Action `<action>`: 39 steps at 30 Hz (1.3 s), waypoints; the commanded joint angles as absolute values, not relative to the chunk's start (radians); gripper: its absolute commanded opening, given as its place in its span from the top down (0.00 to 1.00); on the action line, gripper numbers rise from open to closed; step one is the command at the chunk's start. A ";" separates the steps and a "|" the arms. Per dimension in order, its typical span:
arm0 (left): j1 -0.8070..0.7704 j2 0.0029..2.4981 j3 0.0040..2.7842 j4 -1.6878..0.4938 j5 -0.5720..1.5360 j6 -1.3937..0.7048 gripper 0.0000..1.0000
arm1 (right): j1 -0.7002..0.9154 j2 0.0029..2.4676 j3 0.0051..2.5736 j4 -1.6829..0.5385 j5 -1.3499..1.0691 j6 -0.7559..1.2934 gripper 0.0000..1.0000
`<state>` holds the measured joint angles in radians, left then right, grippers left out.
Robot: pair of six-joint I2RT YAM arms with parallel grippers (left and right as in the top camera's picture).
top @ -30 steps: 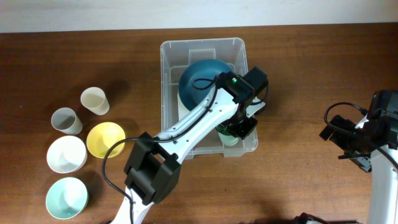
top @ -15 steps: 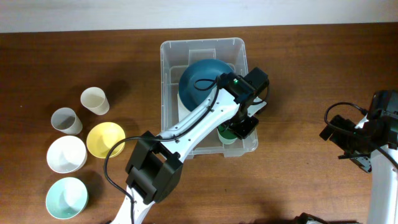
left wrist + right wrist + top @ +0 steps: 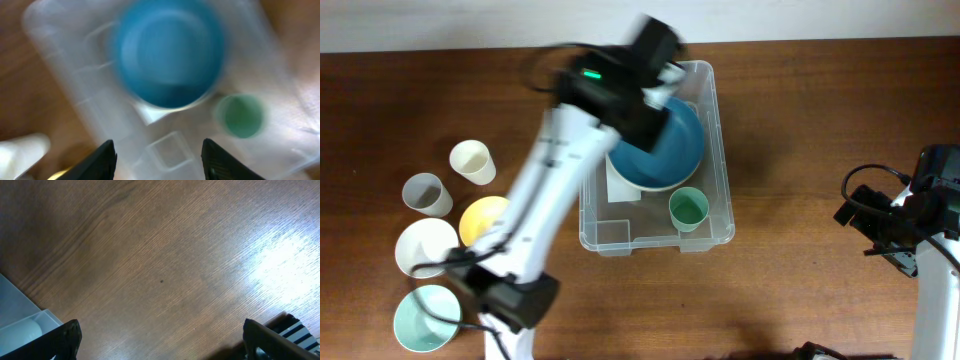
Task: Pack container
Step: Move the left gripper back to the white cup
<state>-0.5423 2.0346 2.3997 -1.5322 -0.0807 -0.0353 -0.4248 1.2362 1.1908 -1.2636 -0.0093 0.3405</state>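
Note:
The container (image 3: 720, 120) is a clear plastic bin at the table's middle, blurred in the left wrist view (image 3: 75, 85). Inside it a dark blue bowl (image 3: 665, 155) (image 3: 167, 50) lies on the base. A green cup (image 3: 688, 210) (image 3: 242, 116) stands upright near its front right corner. My left gripper (image 3: 642, 115) (image 3: 159, 152) hangs blurred above the container's back left part, open, with nothing between its fingers. My right gripper (image 3: 852, 213) (image 3: 162, 342) is open over bare wood, right of the container.
Left of the container stand a cream cup (image 3: 472, 162), a grey cup (image 3: 426, 194), a yellow bowl (image 3: 480, 215) partly behind my left arm, a white bowl (image 3: 425, 247) and a pale teal bowl (image 3: 425, 318). The container's corner (image 3: 20, 325) shows beside the right gripper.
My left gripper has opened, let go of the green cup in the container's front right corner, and swung up and back to the left. The right arm has not moved.

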 commanded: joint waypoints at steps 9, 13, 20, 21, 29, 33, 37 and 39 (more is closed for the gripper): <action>0.003 2.064 2.309 -1.496 -0.075 -0.112 0.33 | -0.432 1.235 1.190 -1.263 -0.015 0.348 0.01; 0.088 2.082 2.151 -1.382 -0.056 -0.112 0.30 | -0.432 1.235 1.190 -1.263 -0.015 0.348 0.01; 0.105 2.165 1.931 -1.210 -0.007 -0.085 0.30 | -0.432 1.235 1.190 -1.264 -0.015 0.348 0.01; 0.105 2.180 1.907 -1.185 -0.007 -0.085 0.30 | -0.432 1.235 1.190 -1.264 -0.015 0.345 0.01; 0.108 2.276 1.875 -1.139 -0.045 -0.082 0.33 | -0.432 1.235 1.190 -1.264 -0.015 0.345 0.01; 0.107 2.277 1.885 -1.146 -0.046 -0.081 0.72 | -0.432 1.235 1.190 -1.264 -0.015 0.345 0.01; 0.107 2.276 1.932 -1.170 -0.049 -0.081 0.97 | -0.432 1.235 1.190 -1.264 -0.015 0.345 0.01; 0.105 2.275 1.998 -1.216 -0.049 -0.081 1.00 | -0.432 1.235 1.190 -1.264 -0.015 0.345 0.01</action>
<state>0.1040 2.2753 1.9030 -1.1751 -0.0383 -0.0868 -0.4248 1.2362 1.1908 -1.2633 -0.0097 0.3401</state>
